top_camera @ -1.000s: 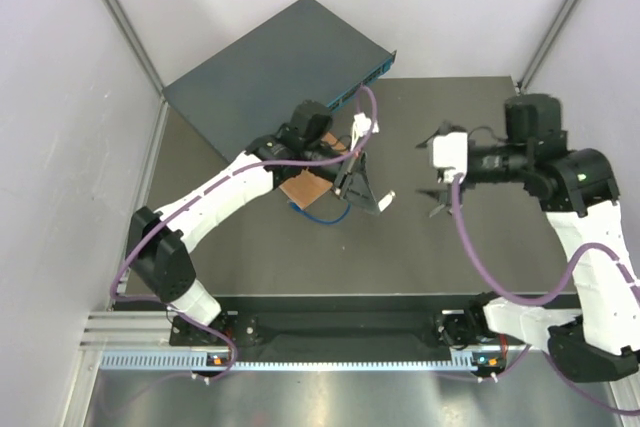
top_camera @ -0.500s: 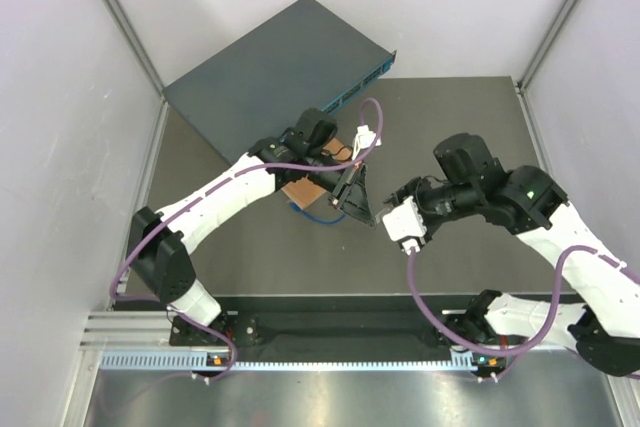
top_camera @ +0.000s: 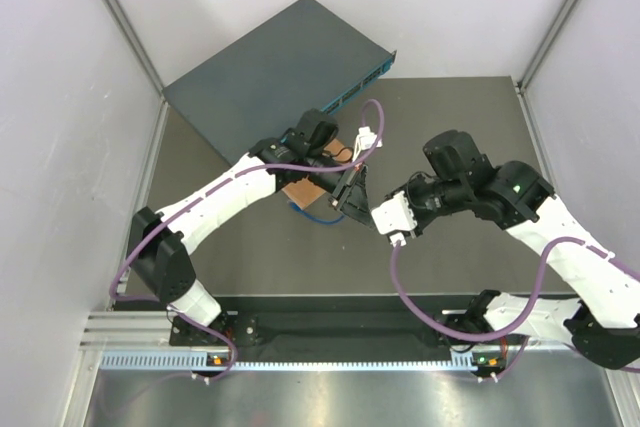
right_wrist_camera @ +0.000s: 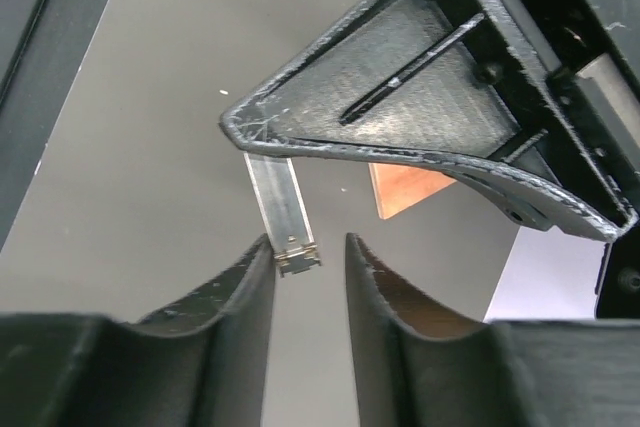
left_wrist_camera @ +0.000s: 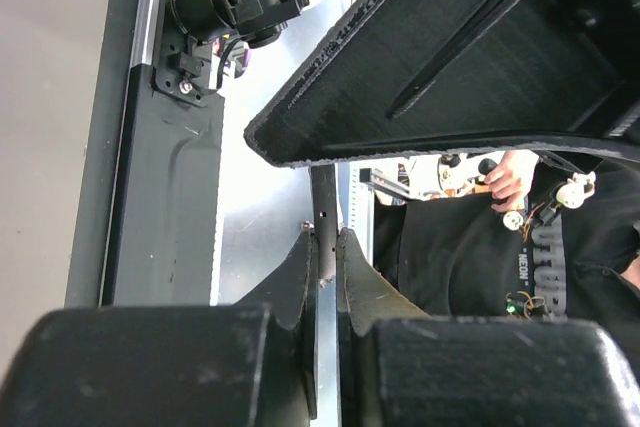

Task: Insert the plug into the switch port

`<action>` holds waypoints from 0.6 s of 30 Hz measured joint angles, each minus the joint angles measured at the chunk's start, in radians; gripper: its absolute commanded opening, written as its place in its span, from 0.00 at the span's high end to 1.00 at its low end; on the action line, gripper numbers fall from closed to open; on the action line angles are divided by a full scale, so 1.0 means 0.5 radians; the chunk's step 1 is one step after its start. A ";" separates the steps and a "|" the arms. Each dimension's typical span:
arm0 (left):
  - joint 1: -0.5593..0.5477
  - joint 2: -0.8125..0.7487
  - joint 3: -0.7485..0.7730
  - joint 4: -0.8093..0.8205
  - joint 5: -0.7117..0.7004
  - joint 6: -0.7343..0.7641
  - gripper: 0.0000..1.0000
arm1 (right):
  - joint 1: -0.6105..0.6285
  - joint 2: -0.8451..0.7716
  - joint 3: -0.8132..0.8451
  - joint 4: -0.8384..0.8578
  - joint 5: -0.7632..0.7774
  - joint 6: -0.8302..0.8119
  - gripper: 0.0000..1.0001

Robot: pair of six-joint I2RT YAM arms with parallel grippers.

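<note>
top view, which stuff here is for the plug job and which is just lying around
For the job:
switch
plug
left pincer, shut on the plug
right pincer, open around the plug's tip

Lying about:
wooden board
blue wire beside it, ends hidden
</note>
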 measured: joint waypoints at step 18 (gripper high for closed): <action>0.000 0.032 0.003 -0.024 -0.001 -0.013 1.00 | 0.090 -0.018 -0.054 -0.012 0.136 -0.018 0.76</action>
